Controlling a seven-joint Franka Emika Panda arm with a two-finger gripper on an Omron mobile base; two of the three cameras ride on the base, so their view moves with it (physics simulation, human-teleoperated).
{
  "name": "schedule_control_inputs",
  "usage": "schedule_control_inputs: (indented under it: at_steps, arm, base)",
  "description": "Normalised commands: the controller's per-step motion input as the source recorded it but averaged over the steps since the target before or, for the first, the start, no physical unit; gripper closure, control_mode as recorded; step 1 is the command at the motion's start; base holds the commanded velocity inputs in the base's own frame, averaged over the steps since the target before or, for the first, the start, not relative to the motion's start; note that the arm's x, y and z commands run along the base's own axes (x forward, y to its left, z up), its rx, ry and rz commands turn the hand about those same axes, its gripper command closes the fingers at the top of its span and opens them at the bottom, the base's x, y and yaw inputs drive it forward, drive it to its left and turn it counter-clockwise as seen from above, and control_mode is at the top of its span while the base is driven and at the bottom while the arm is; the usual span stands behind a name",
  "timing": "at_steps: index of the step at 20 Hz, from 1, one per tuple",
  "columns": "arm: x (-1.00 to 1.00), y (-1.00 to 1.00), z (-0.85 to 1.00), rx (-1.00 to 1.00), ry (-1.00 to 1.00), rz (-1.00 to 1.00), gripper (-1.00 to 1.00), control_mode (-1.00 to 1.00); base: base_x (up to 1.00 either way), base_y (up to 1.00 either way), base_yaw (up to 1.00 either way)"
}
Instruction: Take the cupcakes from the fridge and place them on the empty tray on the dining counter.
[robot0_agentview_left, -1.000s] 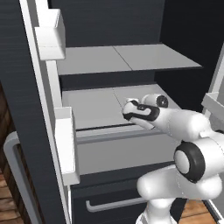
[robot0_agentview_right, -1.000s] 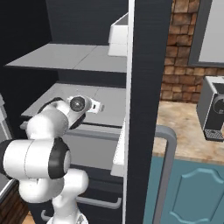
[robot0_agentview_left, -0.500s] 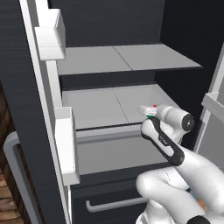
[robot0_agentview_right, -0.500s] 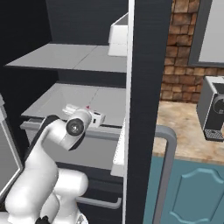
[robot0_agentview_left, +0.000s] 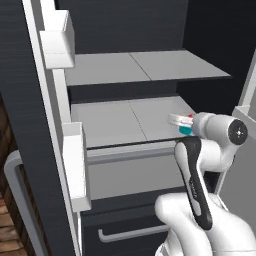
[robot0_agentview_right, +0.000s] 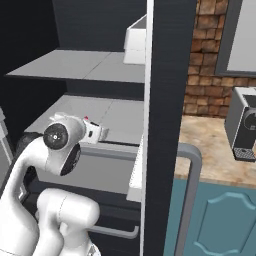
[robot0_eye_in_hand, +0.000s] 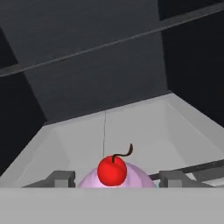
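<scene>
The black fridge (robot0_agentview_left: 30, 125) stands open with light grey shelves inside. My gripper (robot0_agentview_left: 177, 120) is over the right side of the middle shelf (robot0_agentview_left: 125, 120), shut on the pink-frosted cupcake (robot0_agentview_left: 186, 131), whose teal wrapper shows beside the hand. In the hand view the cupcake (robot0_eye_in_hand: 112, 171), topped with a red cherry, sits between my fingertips (robot0_eye_in_hand: 61, 177), and my gripper (robot0_eye_in_hand: 116, 179) faces the fridge's dark back wall. The right base view has my gripper (robot0_agentview_right: 97, 132) near the shelf's front edge. The chocolate cupcake, the tray and the dining counter are out of view.
White door bins (robot0_agentview_left: 57, 37) (robot0_agentview_left: 77, 165) line the open left door. An upper shelf (robot0_agentview_left: 150, 65) lies above my hand, a drawer with a bar handle (robot0_agentview_left: 130, 232) below. The right door's edge (robot0_agentview_right: 170, 100) stands close beside the arm. A coffee machine (robot0_agentview_right: 242, 125) sits by a brick wall.
The arm has swung its elbow back and down, and the hand has shifted to the right over the middle shelf. The cupcake's red and teal now show at the gripper.
</scene>
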Motion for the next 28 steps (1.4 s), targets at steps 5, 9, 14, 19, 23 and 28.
schedule_control_inputs:
  at_steps: [5, 9, 14, 19, 23, 28]
  arm:
    - [-0.9, -0.02, 0.97, 0.0, 0.48, -0.05, 1.0, -1.0]
    - [-1.0, -0.21, 0.15, 0.02, -0.26, -0.03, 1.0, -1.0]
    - [-1.0, -0.03, 0.27, 0.01, -0.4, 0.0, 1.0, -1.0]
    - [-0.93, 0.1, 0.65, 0.0, -0.2, 0.0, 1.0, -1.0]
    - [-0.88, 0.0, 0.47, 0.0, -0.12, 0.0, 1.0, -1.0]
    - [0.0, 0.0, 0.0, 0.0, 0.0, 0.0, 1.0, 1.0]
  base:
    - [0.0, 0.0, 0.0]
    - [0.0, 0.0, 0.0]
    - [0.0, 0.0, 0.0]
    - [0.0, 0.0, 0.0]
    - [0.0, 0.0, 0.0]
    - [-1.0, 0.04, 0.06]
